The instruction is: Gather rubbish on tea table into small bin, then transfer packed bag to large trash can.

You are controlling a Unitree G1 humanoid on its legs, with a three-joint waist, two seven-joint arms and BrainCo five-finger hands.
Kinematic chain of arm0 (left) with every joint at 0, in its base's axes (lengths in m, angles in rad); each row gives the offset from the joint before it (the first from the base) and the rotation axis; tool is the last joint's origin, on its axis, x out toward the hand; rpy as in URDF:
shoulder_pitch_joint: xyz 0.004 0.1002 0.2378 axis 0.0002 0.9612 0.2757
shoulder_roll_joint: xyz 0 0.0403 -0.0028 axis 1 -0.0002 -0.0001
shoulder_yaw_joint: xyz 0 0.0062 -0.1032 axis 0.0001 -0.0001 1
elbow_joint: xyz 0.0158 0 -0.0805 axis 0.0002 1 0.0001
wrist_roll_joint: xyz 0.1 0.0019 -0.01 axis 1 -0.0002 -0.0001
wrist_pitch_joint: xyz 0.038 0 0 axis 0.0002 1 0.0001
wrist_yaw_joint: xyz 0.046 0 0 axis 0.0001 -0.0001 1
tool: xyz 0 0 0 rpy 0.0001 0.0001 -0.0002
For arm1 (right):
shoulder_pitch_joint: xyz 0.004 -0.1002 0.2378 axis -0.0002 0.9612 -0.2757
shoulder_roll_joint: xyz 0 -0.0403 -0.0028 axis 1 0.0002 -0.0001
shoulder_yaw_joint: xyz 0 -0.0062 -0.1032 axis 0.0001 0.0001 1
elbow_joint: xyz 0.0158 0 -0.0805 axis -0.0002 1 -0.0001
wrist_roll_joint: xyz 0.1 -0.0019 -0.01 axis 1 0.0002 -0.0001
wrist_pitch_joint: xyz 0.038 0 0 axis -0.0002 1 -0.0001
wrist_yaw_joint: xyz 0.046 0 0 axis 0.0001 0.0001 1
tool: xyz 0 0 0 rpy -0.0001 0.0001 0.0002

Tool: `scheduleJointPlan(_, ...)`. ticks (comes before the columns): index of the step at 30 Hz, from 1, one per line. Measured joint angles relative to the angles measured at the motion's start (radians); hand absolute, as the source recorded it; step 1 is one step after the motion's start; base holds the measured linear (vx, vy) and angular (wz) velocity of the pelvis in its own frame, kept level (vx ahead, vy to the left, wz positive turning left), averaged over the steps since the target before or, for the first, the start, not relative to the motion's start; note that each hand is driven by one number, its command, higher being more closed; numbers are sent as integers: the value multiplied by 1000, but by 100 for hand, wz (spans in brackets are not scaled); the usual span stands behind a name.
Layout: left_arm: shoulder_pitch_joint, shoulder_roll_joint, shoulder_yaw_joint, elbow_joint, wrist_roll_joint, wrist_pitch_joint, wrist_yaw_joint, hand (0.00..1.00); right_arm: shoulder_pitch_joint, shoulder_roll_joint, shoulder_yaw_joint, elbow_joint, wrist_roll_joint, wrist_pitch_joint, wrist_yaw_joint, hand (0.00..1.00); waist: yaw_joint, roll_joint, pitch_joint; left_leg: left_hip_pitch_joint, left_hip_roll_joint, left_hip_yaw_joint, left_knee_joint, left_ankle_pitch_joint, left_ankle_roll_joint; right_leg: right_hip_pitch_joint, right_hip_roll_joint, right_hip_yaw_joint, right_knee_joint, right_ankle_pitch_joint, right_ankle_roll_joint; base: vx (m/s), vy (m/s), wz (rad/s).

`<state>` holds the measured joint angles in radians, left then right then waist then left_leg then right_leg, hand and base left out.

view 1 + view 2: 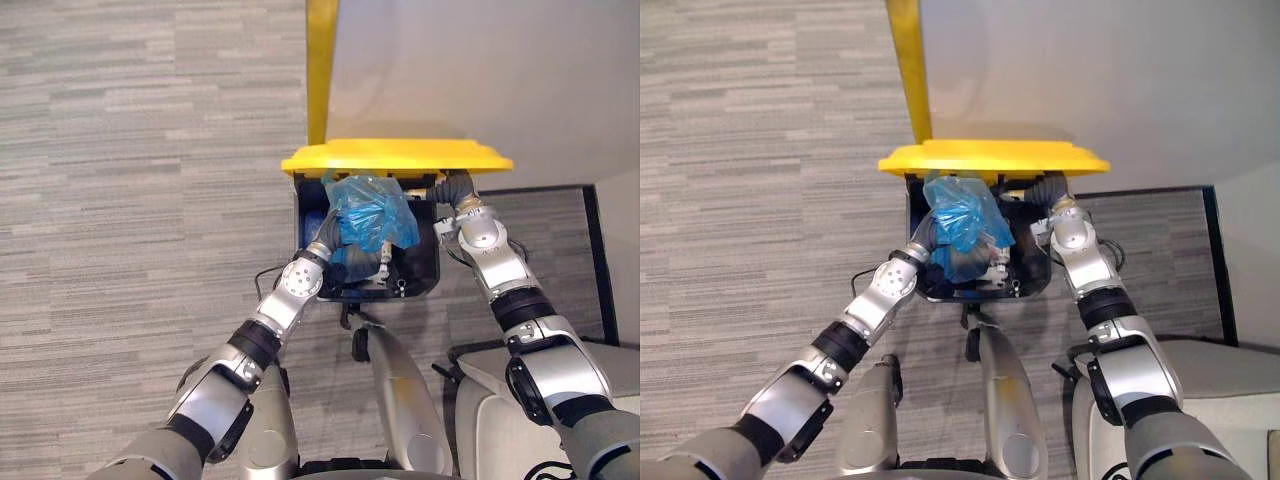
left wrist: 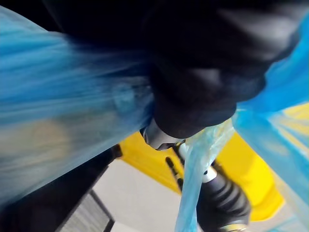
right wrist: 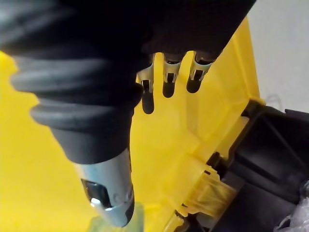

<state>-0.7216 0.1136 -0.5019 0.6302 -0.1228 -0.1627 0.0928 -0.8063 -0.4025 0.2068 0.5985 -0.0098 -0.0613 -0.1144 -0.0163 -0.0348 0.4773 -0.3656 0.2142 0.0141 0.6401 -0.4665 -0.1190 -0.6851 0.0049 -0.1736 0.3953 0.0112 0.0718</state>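
Note:
A black large trash can (image 1: 426,268) stands by the wall with its yellow lid (image 1: 395,155) swung up. My right hand (image 1: 452,188) is under the lid, and its straight fingers (image 3: 166,77) rest flat against the lid's yellow underside (image 3: 212,116), so it is open. The packed blue plastic bag (image 1: 372,212) hangs in the can's mouth, partly inside. My left hand (image 1: 330,240) reaches into the can from the left and is shut on the blue bag (image 2: 58,106), which wraps round it and hides its fingers.
A light grey wall (image 1: 480,70) rises behind the can, with a yellow vertical strip (image 1: 321,70) at its corner. Striped grey carpet (image 1: 140,180) spreads to the left. A dark-edged mat (image 1: 560,230) lies to the can's right, and a pale grey object (image 1: 490,400) sits at the lower right.

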Motion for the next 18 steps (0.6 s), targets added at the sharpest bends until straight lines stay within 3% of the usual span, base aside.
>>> scheduleJointPlan(4,-48,-40,-6,80,8,7,-2,100,-16,29,16,-59,0,5,-16,0,1,2,21,-37,25,3,38,-17,-12,-27,22,-2,2,1,-3,0,-40,-12)
scheduleJointPlan(5,-59,-52,-5,92,8,7,-2,0,-16,31,27,-105,0,6,-18,0,1,2,21,-66,29,3,56,-20,-14,-49,25,-3,2,4,-8,-12,-41,-11)
scheduleJointPlan(9,-93,-77,35,148,51,26,-2,0,-21,77,42,-210,0,6,-22,0,-1,2,23,-151,40,4,102,-22,-18,-113,29,-11,4,8,-13,-6,-17,-3)
scheduleJointPlan(18,-85,-118,289,196,285,98,79,0,-30,146,47,-328,-1,4,-58,0,3,0,24,-198,59,17,131,-23,-21,-141,29,-22,5,20,-33,-1,-8,2)
